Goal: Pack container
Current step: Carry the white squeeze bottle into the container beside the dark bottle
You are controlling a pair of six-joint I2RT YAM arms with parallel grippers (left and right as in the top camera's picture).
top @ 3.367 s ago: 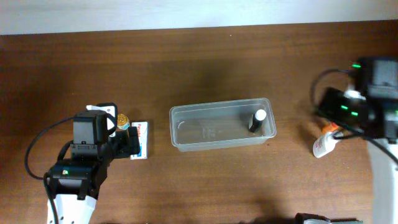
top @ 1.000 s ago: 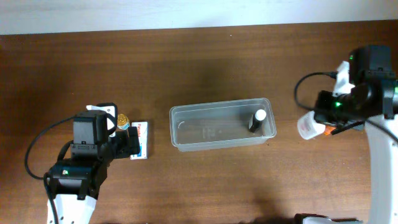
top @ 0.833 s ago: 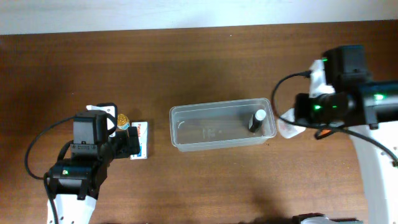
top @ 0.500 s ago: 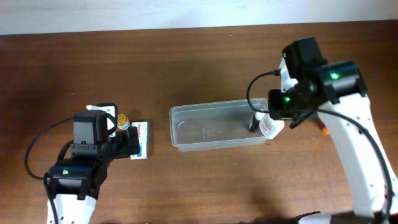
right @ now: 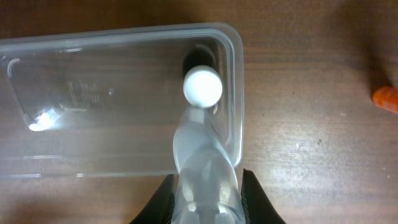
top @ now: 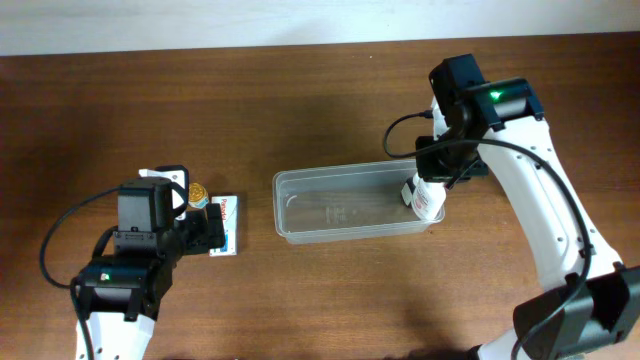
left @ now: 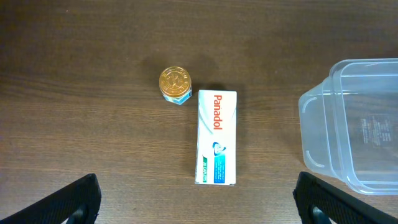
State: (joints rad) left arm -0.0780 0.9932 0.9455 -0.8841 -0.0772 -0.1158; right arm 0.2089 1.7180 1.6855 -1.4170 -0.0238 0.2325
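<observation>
The container (top: 340, 205), a clear shallow tub, sits mid-table and shows in the right wrist view as well (right: 112, 99). My right gripper (top: 432, 188) is shut on a translucent white bottle (right: 205, 171) and hangs over the tub's right end. The bottle's wide end points into the tub, and the black fingers (right: 252, 198) press its sides. A small dark bottle with a white cap (right: 203, 86) stands inside that right end, just beyond the held bottle. My left gripper (left: 198, 205) is open above the bare table, near a Panadol box (left: 216, 137).
A small gold-lidded jar (left: 175, 84) stands beside the Panadol box (top: 229, 223), left of the container (left: 348, 124). An orange object (right: 385, 98) lies on the table to the right of the tub. The table's back edge meets a white wall (top: 300, 20).
My right arm has carried the white bottle leftward from the table's right side to above the container's right end. The left arm has not moved.
</observation>
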